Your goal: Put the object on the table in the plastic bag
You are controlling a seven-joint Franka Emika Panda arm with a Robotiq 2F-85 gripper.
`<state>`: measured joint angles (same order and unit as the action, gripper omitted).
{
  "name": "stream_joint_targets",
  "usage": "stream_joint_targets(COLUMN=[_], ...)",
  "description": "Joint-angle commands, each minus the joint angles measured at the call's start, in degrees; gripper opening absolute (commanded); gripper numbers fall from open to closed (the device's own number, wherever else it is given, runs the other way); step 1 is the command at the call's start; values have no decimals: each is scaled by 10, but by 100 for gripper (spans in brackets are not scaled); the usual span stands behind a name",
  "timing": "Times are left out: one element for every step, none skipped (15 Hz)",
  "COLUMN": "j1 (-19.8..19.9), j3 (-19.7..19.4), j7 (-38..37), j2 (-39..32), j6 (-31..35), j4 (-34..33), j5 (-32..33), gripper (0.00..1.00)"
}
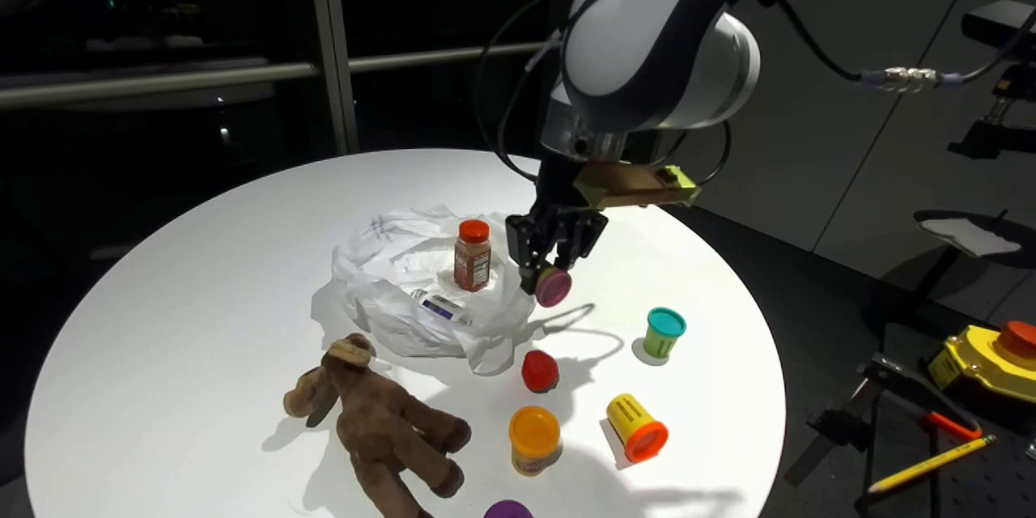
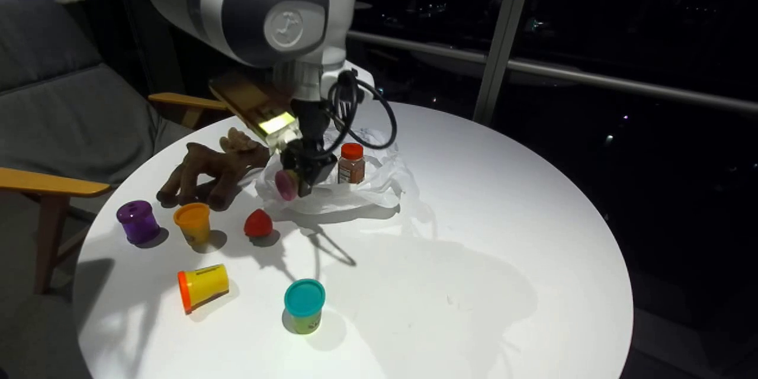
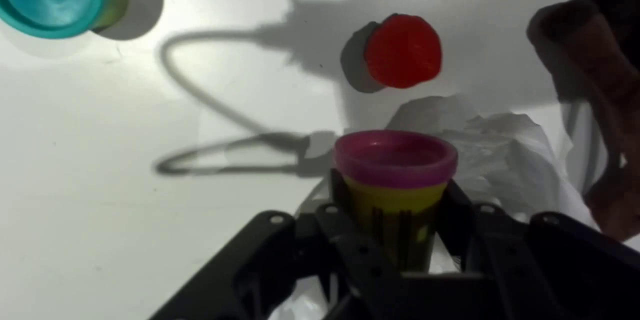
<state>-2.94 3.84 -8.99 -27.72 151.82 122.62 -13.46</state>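
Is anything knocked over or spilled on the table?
The yellow tub with the orange lid lies on its side, odd because the orange tub and teal-lidded tub stand upright. Its lid is on, and no spill shows.

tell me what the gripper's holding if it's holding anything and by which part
The gripper holds a pink-lidded yellow tub, pinched from both sides around its yellow body, just below the lid.
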Motion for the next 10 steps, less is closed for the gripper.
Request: stream_joint_targets(j1=[-48,-53,-56,-58,-64,-71,-74,-75,-73,-67], j3=[-1,1,5,8,7,-3,-10,-15,-18,-15], j7=[-46,-46,-38,-25,-20,-17,-15,-15,-10,-5], j2=[10,-14,-32,-49,-61,-94,-113,-135,-154,-174], j6=[-35,-44,-50,-48,-38,-23,-13,-5,5,6], j4=[-52,-86,-112,-140,-158,-196,-220,-250,-276,-304], j5=[35,41,44,47,55,73,89,99,107,107], gripper=[19,19,19,19,19,19,19,19,19,19])
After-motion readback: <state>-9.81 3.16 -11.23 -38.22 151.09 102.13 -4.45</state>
